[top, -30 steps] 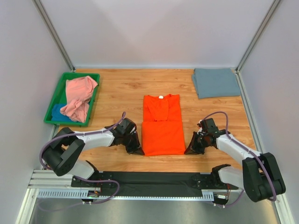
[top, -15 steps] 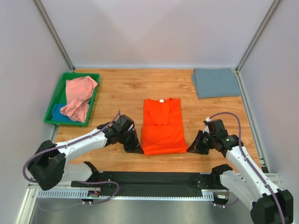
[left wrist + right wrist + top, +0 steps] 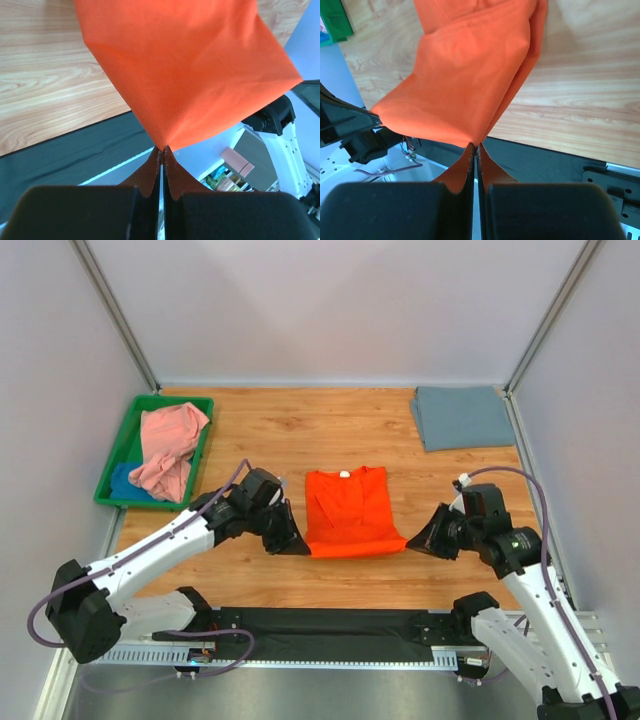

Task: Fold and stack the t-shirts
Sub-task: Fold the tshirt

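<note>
Since 1.0 s ago: both arms advanced, near hem of orange t-shirt (image 3: 348,512) raised, shirt mid-worktop (image 3: 270,430). Left tool (image 3: 162,148) and right tool (image 3: 476,145) each pressed together on a hem corner. Advice: carry corners level, keep cloth taut, lay the hem square at the collar.

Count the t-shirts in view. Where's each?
4. The orange t-shirt mid-table, near corners pinched by the left gripper and right gripper; grey-blue t-shirt folded at far right; pink t-shirt in the green tray, over a blue t-shirt. More may hide beneath.
</note>
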`<act>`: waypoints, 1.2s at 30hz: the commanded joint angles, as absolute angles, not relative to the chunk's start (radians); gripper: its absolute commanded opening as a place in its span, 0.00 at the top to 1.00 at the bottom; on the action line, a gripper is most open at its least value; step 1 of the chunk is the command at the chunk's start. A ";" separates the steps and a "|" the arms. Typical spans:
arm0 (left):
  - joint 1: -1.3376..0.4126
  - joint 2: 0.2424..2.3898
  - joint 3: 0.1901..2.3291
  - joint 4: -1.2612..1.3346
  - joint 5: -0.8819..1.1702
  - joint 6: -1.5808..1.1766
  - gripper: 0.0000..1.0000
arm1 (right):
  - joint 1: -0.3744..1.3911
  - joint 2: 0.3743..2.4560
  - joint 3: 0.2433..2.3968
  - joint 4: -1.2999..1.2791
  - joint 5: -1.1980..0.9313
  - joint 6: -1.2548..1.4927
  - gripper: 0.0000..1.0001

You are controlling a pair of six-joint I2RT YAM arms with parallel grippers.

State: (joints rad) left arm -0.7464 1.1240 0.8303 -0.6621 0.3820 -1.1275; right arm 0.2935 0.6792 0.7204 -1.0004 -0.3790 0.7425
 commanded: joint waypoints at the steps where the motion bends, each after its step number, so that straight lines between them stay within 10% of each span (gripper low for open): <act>1: -0.742 1.167 0.906 -0.719 0.370 -1.103 1.00 | 0.296 0.745 0.839 -0.980 -0.321 0.709 1.00; 36: -0.385 1.940 1.564 -0.560 0.477 -0.899 1.00 | 0.229 1.664 1.399 -0.575 -0.284 0.561 1.00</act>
